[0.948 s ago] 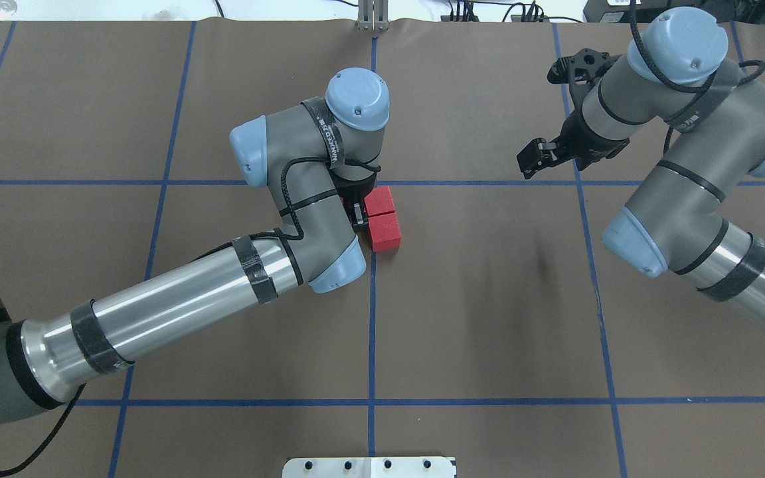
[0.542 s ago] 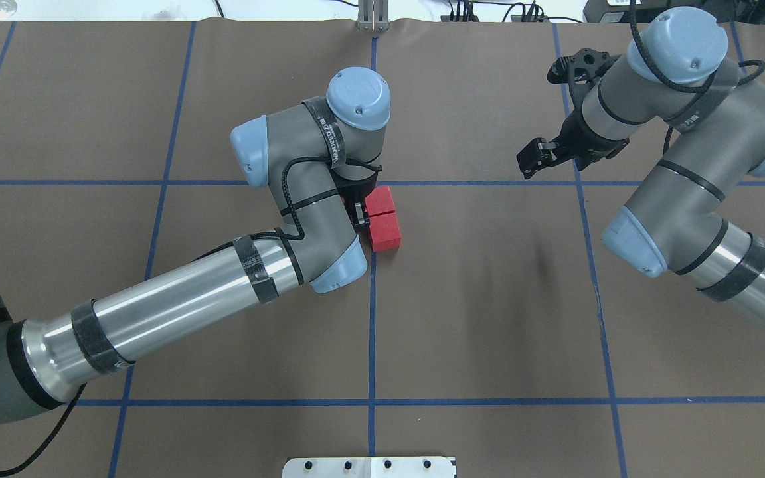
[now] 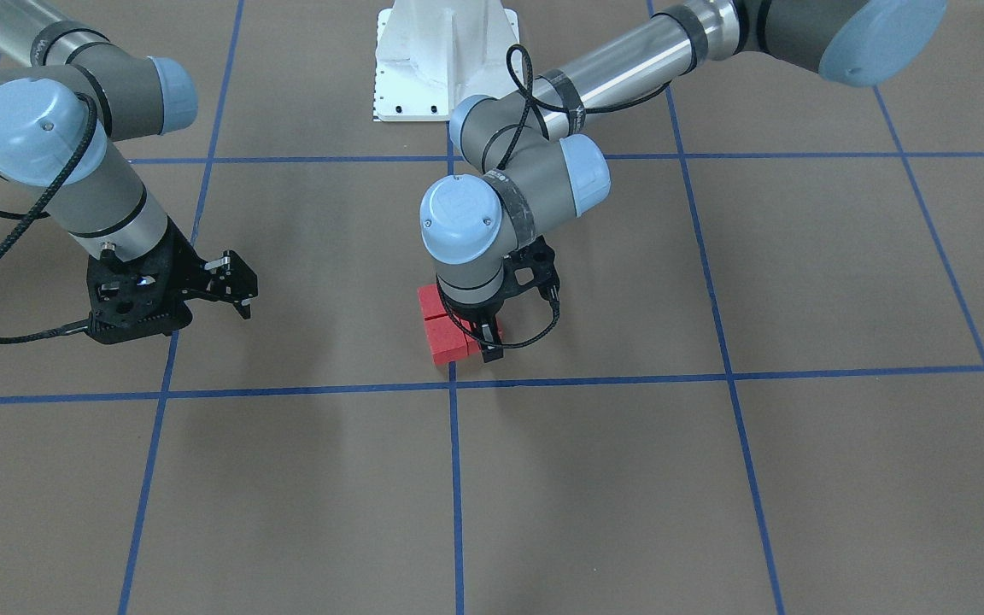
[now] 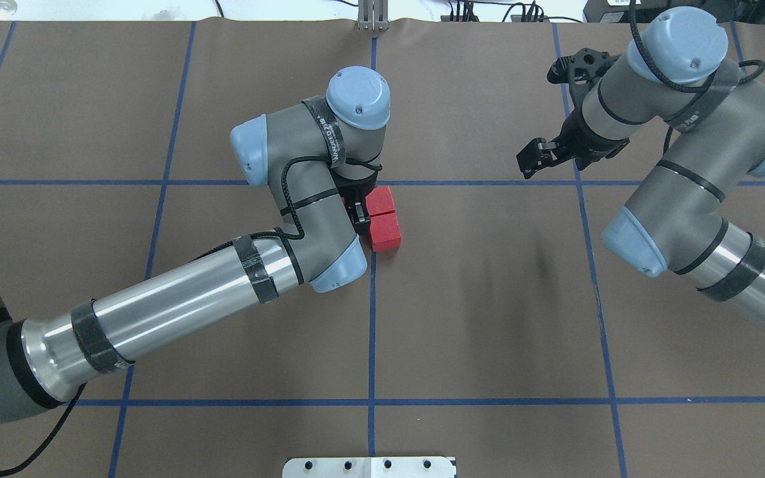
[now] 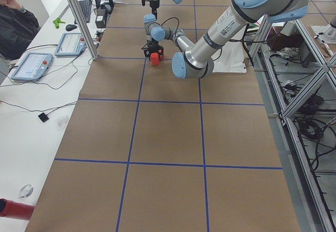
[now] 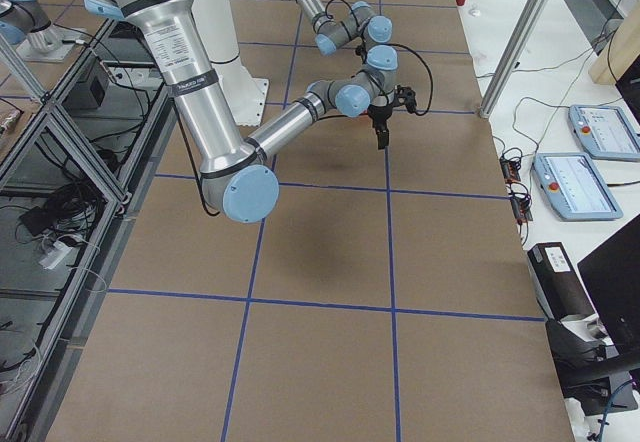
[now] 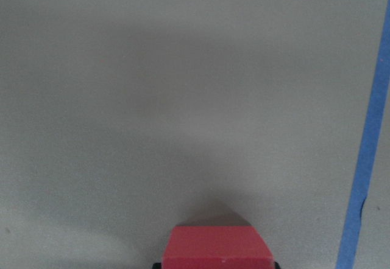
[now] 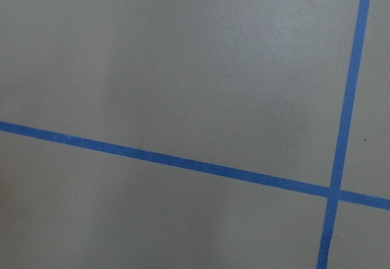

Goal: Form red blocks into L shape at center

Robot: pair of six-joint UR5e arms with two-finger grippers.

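Evidently the left pincer (image 3: 490, 342) is letting go of one red block (image 7: 216, 249), which shows at the bottom edge of the left wrist view with a dark fingertip at each side. From overhead, the other two red blocks (image 4: 385, 229) lie touching in a short row on the brown worktop (image 4: 489, 299), almost at the center (image 4: 374, 182). The block being let go sits at 9 o'clock of the farther one, mostly hidden under the wrist. Well apart at 3 o'clock, the right pincer (image 4: 532, 158) hangs released, its fingers spread.
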